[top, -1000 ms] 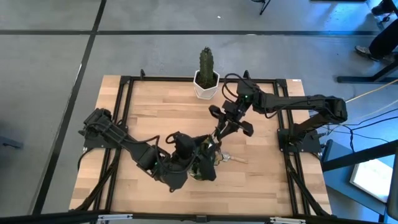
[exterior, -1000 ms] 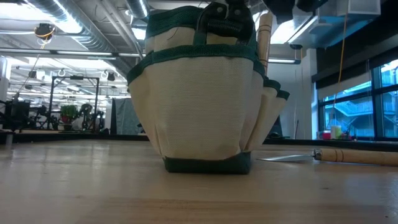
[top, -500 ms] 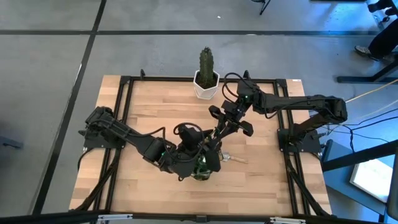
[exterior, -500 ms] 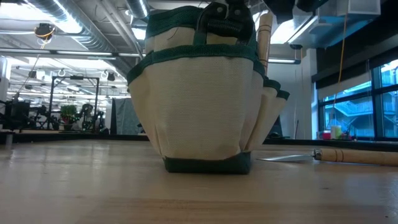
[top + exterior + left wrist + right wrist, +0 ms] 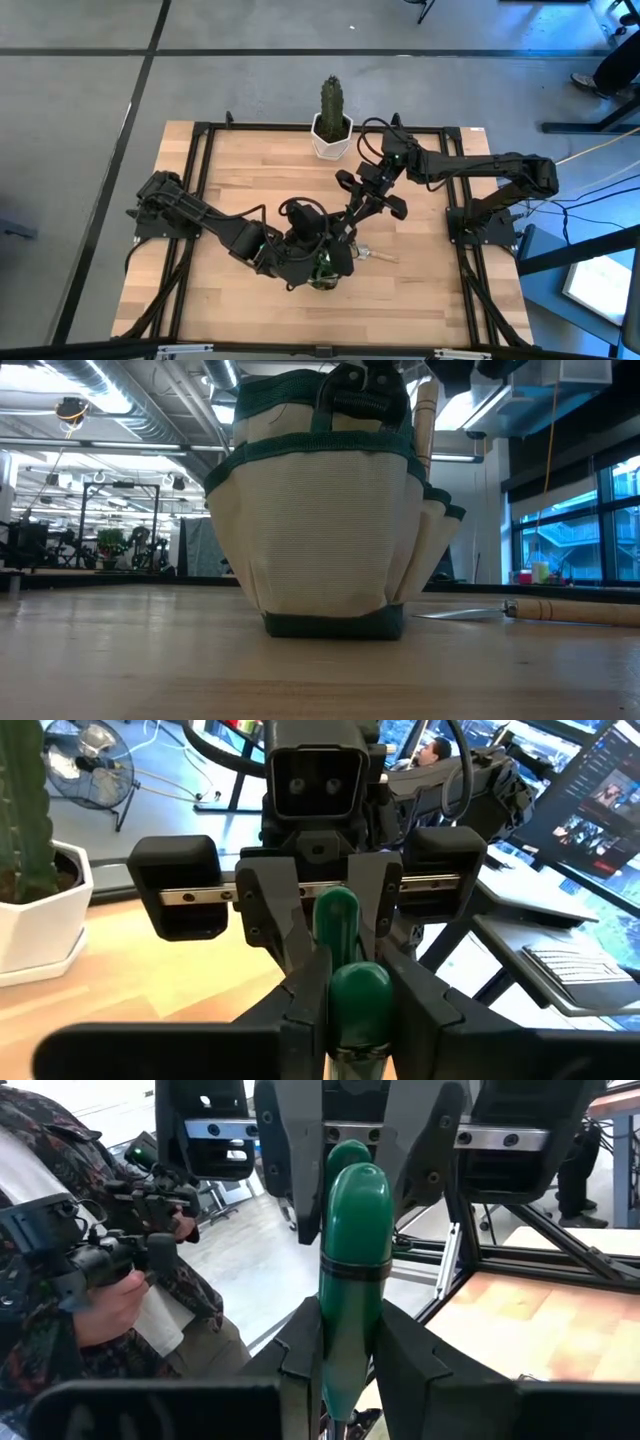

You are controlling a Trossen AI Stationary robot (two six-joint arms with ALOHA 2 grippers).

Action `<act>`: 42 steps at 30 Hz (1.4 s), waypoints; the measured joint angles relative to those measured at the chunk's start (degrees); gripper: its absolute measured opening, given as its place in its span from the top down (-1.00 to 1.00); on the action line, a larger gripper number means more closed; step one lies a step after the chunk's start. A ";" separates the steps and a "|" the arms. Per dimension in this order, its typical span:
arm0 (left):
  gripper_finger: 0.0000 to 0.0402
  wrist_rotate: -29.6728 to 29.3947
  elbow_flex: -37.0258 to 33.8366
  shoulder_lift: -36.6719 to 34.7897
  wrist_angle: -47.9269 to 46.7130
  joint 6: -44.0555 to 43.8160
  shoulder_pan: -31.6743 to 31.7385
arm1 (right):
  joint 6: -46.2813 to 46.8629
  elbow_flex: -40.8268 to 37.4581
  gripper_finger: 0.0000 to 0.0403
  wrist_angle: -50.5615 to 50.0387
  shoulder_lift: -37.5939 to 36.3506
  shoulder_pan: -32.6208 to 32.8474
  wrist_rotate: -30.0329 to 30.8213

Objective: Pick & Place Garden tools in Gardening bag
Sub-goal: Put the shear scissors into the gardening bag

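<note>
Step in hand, by my reading: a handover or two-handed hold above the bag, ahead of the drop.

Left gripper (image 5: pixel 355 1002): fingers pressed onto a rounded green handle end of the green-handled tool (image 5: pixel 355 1230). It sits between the pads with no gap showing.

Directly opposite, nose to nose, the right gripper (image 5: pixel 350 1352) pinches a green end too. Whether the two ends belong to one tool, I cannot tell.

Below and just beside the left gripper stands the gardening bag (image 5: pixel 320 510), upright, with a wooden handle (image 5: pixel 426 430) rising from a side pocket.

Further from both grippers, a wooden-handled tool (image 5: pixel 570 610) lies flat on the table (image 5: pixel 230 180), not yet bagged. Far beyond is the cactus (image 5: pixel 331 100).

Next move, as I judge it: one gripper must let go so the other can lower the tool into the bag's mouth. If both pull, the tool may twist.

Views: only the wrist views show the grips. The high view hides the bag under the left arm. Only the low view shows the bag whole, but only part of one gripper.
</note>
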 joint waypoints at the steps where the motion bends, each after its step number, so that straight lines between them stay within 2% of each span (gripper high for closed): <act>1: 0.68 -0.03 0.00 -0.02 -0.03 -0.14 0.00 | 0.00 0.00 0.68 -0.01 0.00 0.02 0.27; 6: 0.68 -1.36 0.00 -0.27 -0.43 -0.84 -0.47 | 0.08 0.00 0.63 -0.12 -0.01 -0.06 2.50; 8: 0.68 -3.45 -0.04 -0.26 -0.61 -1.19 -1.11 | 2.26 0.04 0.44 -1.79 -0.28 -0.11 5.54; 14: 0.68 -8.72 -0.15 0.12 -4.07 -5.66 -2.84 | 11.66 0.25 -0.21 -13.89 -3.98 -0.11 21.14; 16: 0.68 -10.09 -0.15 0.45 -6.51 -7.94 -3.32 | 11.01 0.25 -0.37 -17.12 -5.01 -0.16 23.26; 18: 0.68 -9.09 -0.03 0.42 -9.41 -11.42 -4.10 | 10.23 0.07 -0.49 -18.66 -5.65 -0.44 24.85; 20: 0.68 -8.63 0.04 0.31 -13.57 -14.44 -4.86 | 10.22 0.02 -0.58 -19.21 -6.39 -0.73 24.52; 26: 0.68 -9.60 0.00 0.31 -23.45 -20.71 -4.50 | -1.15 0.04 -0.65 -23.22 -9.92 -0.72 16.53; 29: 0.68 -5.37 0.00 0.31 -26.30 -20.95 -3.46 | -6.37 0.07 -0.66 -25.59 -11.88 -0.85 15.82; 33: 0.68 -6.03 0.09 0.91 -28.18 -21.28 -2.19 | -6.99 0.07 -0.66 -27.46 -13.12 -0.61 15.17; 38: 0.68 -6.43 0.17 0.81 -35.73 -24.02 -1.52 | -7.99 0.07 -0.66 -28.85 -13.81 -0.66 15.25; 42: 0.68 -3.81 0.01 0.93 -42.00 -26.97 -1.18 | -7.85 0.07 -0.66 -29.96 -13.81 -0.53 14.86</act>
